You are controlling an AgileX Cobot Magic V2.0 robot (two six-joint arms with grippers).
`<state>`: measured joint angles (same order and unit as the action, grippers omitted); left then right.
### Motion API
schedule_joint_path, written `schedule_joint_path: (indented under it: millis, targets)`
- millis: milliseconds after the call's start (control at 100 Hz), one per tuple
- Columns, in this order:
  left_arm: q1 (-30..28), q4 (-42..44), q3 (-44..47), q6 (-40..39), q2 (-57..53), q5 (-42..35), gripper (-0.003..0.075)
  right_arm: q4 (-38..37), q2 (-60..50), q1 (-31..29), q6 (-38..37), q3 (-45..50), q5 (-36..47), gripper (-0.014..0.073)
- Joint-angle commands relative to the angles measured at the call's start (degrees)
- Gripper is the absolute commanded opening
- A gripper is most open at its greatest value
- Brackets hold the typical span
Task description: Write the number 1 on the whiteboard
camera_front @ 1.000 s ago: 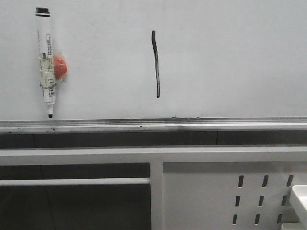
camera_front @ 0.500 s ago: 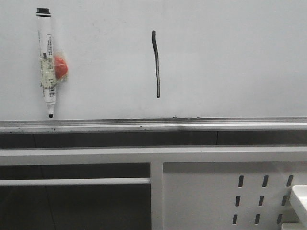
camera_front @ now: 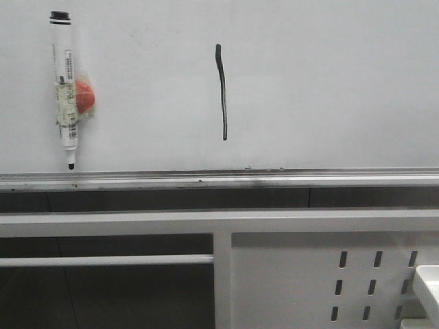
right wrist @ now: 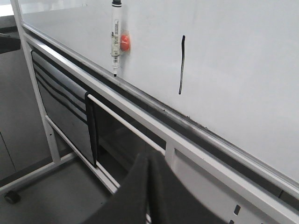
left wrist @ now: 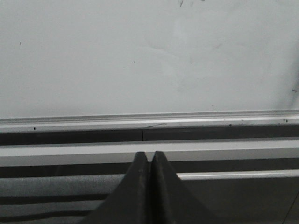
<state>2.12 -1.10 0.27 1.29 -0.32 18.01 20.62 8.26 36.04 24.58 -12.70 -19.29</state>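
The whiteboard point(camera_front: 329, 82) fills the upper front view, with its silver tray rail point(camera_front: 219, 179) along the lower edge. The number 1 point(camera_front: 221, 91) is a thin black, slightly curved vertical stroke near its middle; it also shows in the right wrist view point(right wrist: 181, 64). A white marker pen point(camera_front: 65, 86) with a red magnet point(camera_front: 85, 96) hangs tip down on the board at the left, also in the right wrist view point(right wrist: 115, 35). My left gripper point(left wrist: 149, 155) is shut and empty, below the rail. My right gripper point(right wrist: 148, 157) is shut and empty, well back from the board. Neither shows in the front view.
Below the rail runs the white stand frame point(camera_front: 219, 223) with a perforated metal panel point(camera_front: 329, 281) at the lower right and a horizontal bar point(camera_front: 103, 260) at the left. A white object's edge point(camera_front: 429, 288) sits at the far right. The stand's leg and caster point(right wrist: 11, 196) rest on the grey floor.
The view has shifted slightly; the stroke and the pen sit a few pixels further left. Nothing on the board has changed.
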Motion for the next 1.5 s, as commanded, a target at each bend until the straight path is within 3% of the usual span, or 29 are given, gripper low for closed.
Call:
schedule_joint_path:
  millis: [0, 240, 1260, 1490]
  targets:
    - [-0.31, -1.08, 1.92, 0.72, -1.3, -1.94, -0.002, 0.45, 0.53, -0.26, 0.18, -1.43, 4.16, -0.0059]
    - [-0.49, -1.76, 1.92, 4.62, -1.3, -1.82, -0.002, 0.45, 0.53, -0.26, 0.18, -1.43, 4.16, -0.0059]
    - [-0.49, -1.88, 1.92, 4.63, -1.3, -2.35, -0.002, 0.5, 0.53, -0.26, 0.18, -1.43, 4.41, -0.0059]
    - [-0.49, -1.88, 1.92, 4.63, -1.3, -2.35, -0.002, 3.47, 0.53, -0.26, 0.18, -1.43, 4.54, -0.0059]
